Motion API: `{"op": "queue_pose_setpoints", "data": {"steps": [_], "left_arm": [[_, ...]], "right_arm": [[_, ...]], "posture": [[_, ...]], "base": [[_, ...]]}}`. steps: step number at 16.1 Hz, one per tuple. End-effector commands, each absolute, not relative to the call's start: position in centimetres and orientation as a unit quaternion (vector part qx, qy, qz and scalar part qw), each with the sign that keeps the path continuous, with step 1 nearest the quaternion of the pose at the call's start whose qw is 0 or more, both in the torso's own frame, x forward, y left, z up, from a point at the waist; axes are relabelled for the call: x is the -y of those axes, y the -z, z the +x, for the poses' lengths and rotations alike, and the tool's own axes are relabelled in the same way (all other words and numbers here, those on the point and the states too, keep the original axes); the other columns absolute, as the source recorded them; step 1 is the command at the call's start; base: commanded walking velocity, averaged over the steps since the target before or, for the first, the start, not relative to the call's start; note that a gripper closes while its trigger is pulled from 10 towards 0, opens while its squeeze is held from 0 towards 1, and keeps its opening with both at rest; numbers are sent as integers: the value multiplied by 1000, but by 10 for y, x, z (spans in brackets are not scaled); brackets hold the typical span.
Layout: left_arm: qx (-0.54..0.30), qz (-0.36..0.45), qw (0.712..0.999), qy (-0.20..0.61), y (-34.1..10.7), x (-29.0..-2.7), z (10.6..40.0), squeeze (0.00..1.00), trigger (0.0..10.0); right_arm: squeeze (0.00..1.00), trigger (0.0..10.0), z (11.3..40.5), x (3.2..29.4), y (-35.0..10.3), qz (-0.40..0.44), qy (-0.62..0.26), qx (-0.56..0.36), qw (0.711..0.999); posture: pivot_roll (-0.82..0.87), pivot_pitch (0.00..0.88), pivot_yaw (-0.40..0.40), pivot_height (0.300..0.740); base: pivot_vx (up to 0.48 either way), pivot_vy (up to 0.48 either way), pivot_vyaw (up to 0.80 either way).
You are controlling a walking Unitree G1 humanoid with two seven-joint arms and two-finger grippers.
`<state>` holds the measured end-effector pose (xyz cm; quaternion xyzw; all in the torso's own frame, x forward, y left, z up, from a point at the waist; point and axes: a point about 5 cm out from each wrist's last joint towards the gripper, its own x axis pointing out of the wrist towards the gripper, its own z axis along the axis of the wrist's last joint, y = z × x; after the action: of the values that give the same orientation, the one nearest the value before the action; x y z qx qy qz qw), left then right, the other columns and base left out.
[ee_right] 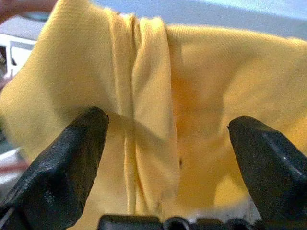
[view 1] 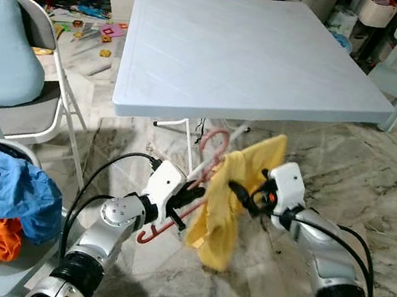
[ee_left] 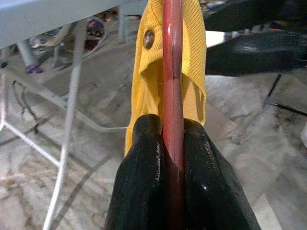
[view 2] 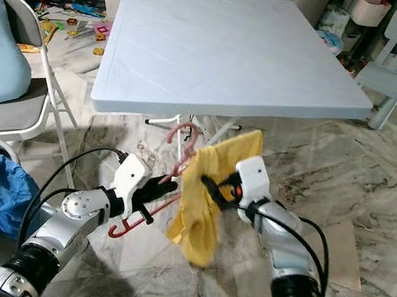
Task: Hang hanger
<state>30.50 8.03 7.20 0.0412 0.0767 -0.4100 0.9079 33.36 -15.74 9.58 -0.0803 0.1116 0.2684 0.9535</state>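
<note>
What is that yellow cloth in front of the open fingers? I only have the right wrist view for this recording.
Observer: It is a yellow garment draped on a red hanger, held up in front of the pale blue table.
Operator: Who holds the hanger?
Observer: The left gripper; its fingers are clamped on the red bar.
Operator: Is my gripper gripping the cloth?
Observer: The right gripper is at the garment's side with the fingers spread around a fold, not pinching it.
</note>
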Motion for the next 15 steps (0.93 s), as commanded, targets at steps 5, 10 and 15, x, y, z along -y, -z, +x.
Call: {"op": "queue_pose_setpoints", "data": {"steps": [5,10,15], "left_arm": [[-38,22,897,440,-88,-72,302,0,0],[-42,26,898,437,-87,-74,301,0,0],[-48,37,904,424,-88,-86,307,0,0]], "right_arm": [[0,4275,337,145,-94,-73,-266,-113,955],[0,0,340,160,-94,-74,-234,-117,962],[0,0,340,179,-97,-73,-237,-120,961]], "posture": [[23,58,38,740],[17,58,35,740],[12,57,35,740]], "base": [[0,0,0],[0,0,0],[0,0,0]]}}
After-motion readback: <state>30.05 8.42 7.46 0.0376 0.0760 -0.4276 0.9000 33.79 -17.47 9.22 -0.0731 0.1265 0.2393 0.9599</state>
